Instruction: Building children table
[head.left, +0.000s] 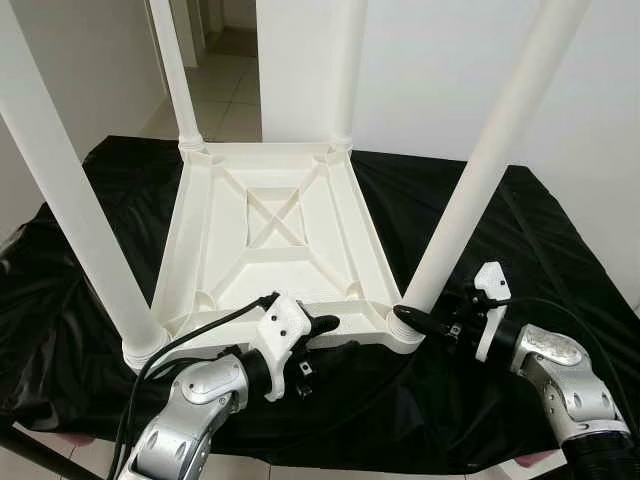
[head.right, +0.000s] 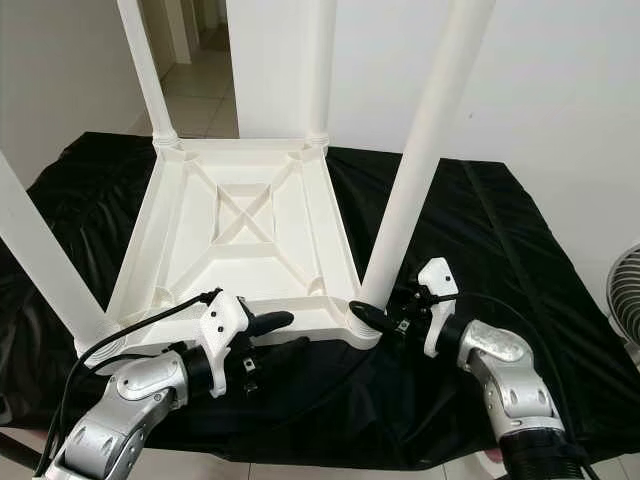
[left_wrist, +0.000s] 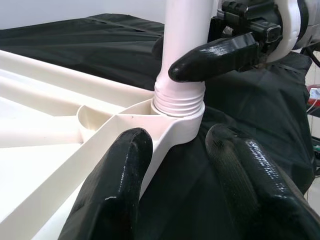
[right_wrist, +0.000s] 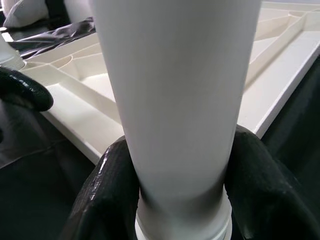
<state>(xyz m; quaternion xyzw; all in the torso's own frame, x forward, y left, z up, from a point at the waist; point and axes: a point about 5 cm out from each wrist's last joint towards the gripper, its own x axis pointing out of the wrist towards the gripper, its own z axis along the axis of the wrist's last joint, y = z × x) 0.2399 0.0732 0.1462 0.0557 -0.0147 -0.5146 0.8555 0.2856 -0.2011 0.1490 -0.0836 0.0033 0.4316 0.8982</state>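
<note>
4 legs up on flipped table top (head.left: 270, 225); right gripper (head.left: 425, 322) clamped on near-right leg (head.left: 480, 170), threads showing, needs tightening; left gripper (left_wrist: 187, 165) apart astride rim.

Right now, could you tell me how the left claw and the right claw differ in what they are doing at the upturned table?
The right claw is shut on the base of the near right leg, one finger on each side; the left claw is open and grips nothing. The left claw sits at the near rim of the table, while the right claw sits at the corner socket. Both are at the table's near edge, over the black cloth.
</note>
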